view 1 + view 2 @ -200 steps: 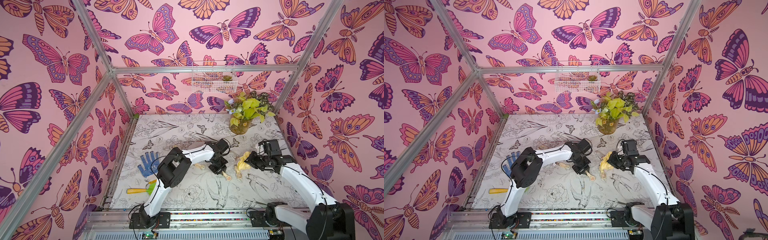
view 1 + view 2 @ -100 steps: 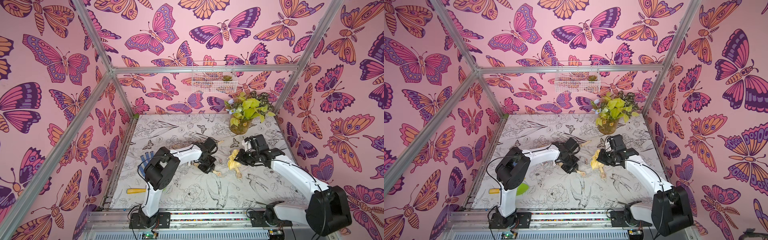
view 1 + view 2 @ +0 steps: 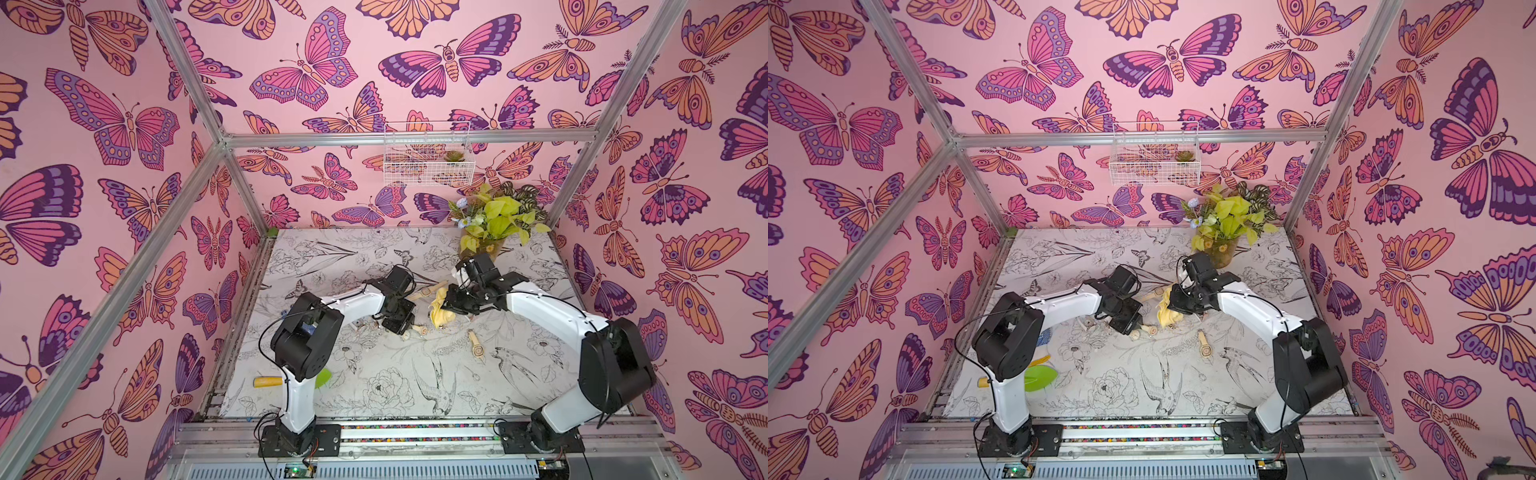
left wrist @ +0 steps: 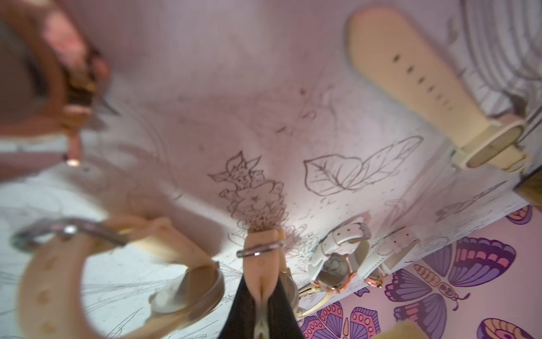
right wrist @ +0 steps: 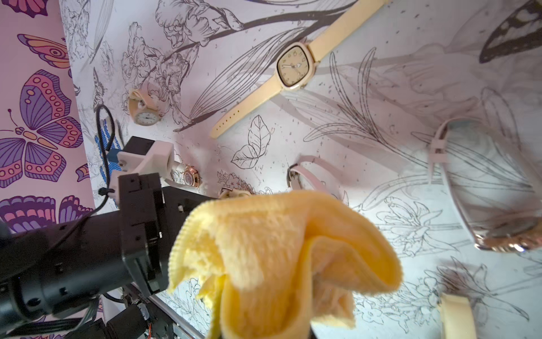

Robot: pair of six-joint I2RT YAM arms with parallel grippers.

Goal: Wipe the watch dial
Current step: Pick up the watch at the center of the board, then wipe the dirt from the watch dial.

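Stretched low toward mid-table; clamped left gripper (image 4: 262, 311) on peach watch strap (image 4: 261, 249), silver-looped; pinched right gripper (image 3: 451, 306) on crumpled yellow cloth (image 5: 278, 249).

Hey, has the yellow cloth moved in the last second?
Yes. In a top view the yellow cloth has shifted left: a second ago it hung straight in front of the potted plant, and now it is well left of it.

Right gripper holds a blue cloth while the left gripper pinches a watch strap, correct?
One detail is wrong: the cloth in the right gripper is yellow, not blue, as the right wrist view shows plainly. The rest stands: the left gripper is closed on a watch strap.
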